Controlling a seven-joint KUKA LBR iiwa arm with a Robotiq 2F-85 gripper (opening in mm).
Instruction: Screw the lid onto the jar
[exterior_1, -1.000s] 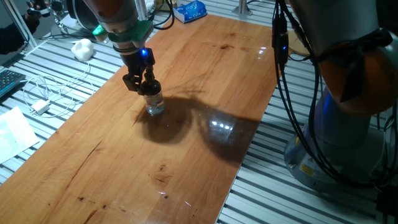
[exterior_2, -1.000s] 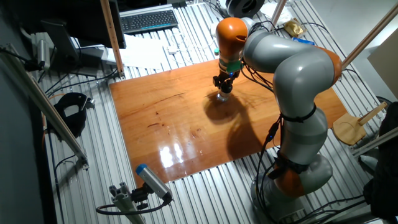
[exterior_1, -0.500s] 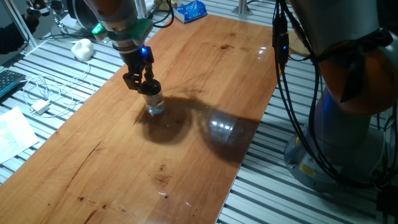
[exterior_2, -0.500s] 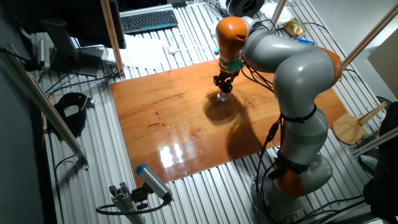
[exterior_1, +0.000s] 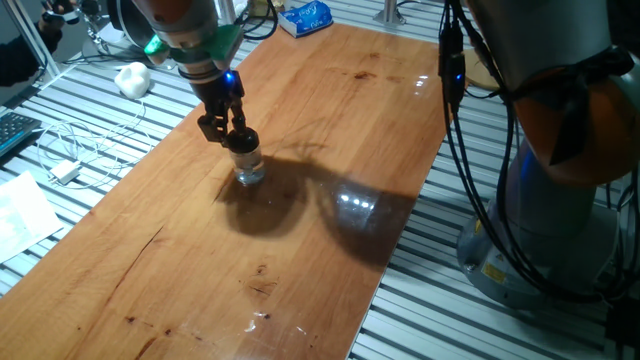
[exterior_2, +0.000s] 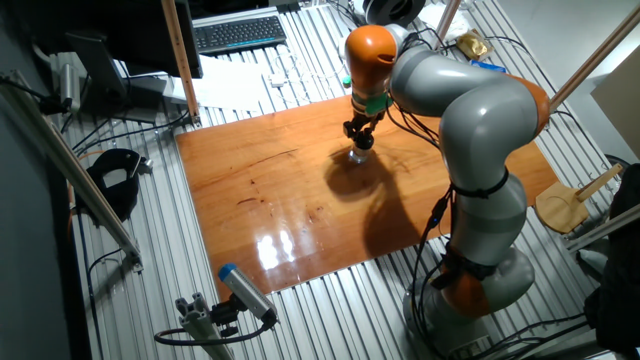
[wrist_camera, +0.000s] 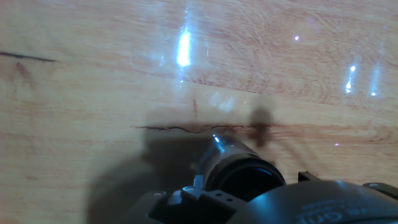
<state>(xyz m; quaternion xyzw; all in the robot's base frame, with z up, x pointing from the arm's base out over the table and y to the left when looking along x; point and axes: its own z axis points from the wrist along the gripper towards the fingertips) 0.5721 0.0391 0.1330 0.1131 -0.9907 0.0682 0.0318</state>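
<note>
One fixed view: gripper (exterior_1: 237, 135) open at lid (exterior_1: 243, 141) atop jar (exterior_1: 248, 166), upright on table (exterior_1: 330, 130) nearer its left edge. Judged light, rigid, slick, breakable glass.

Other fixed view: jar (exterior_2: 358, 155) near far edge.

Hand view: lid (wrist_camera: 244, 175) partly hidden. Best hold judged at knob.

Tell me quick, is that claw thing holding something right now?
Gripper: open at the lid, which sits atop the jar on the table.
</note>
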